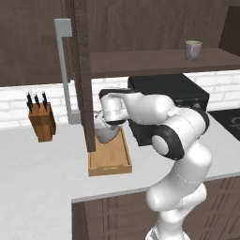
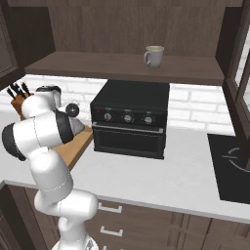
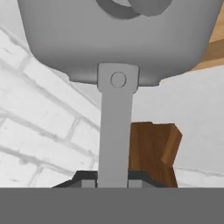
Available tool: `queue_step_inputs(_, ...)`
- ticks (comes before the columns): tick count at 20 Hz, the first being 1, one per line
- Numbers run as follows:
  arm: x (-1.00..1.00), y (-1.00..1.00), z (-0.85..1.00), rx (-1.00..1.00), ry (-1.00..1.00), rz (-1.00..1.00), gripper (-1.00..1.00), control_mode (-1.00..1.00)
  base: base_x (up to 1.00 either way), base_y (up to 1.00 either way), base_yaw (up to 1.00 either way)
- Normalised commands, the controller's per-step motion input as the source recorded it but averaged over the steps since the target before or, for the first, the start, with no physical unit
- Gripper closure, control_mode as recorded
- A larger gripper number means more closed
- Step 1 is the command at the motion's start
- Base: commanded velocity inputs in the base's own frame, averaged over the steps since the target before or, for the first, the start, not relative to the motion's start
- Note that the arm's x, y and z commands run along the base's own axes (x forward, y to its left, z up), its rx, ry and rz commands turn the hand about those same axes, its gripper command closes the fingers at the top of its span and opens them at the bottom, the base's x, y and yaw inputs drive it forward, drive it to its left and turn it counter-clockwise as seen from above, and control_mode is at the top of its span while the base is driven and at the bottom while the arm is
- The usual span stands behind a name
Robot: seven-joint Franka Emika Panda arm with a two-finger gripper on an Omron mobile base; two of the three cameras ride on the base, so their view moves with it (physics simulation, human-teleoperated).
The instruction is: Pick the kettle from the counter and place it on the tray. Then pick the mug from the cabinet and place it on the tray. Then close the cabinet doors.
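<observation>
The kettle sits half hidden behind the open cabinet door; jaws' tips barely show

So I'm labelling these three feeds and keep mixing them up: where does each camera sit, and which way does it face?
Left base view: behind the arm's left, looking forward and down at the wooden tray and knife block; the white arm rises lower right.
Right base view: behind its right, facing the black countertop oven; the arm rises lower left.
Hand view: on the hand, looking along the gripper at the grey metal kettle, its handle between the fingertips.
Both base views share the pale mug on the cabinet shelf.
</observation>
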Motion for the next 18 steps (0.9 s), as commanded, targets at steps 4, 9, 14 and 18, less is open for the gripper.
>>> queue_step_inputs(4, -0.03, -0.04, 0.0, 0.0, -0.01, 0.01, 1.0, -1.0, 0.0, 0.0, 0.0)
queue_step_inputs(9, -0.29, -0.36, -0.07, 0.0, -0.07, 0.0, -1.0, -1.0, 0.0, 0.0, 0.0)
queue_step_inputs(14, -0.21, -0.35, -0.04, 0.0, -0.12, 0.0, -1.0, -1.0, 0.0, 0.0, 0.0)
queue_step_inputs(18, -0.12, -0.35, -0.01, 0.0, -0.11, 0.0, -1.0, -1.0, 0.0, 0.0, 0.0)
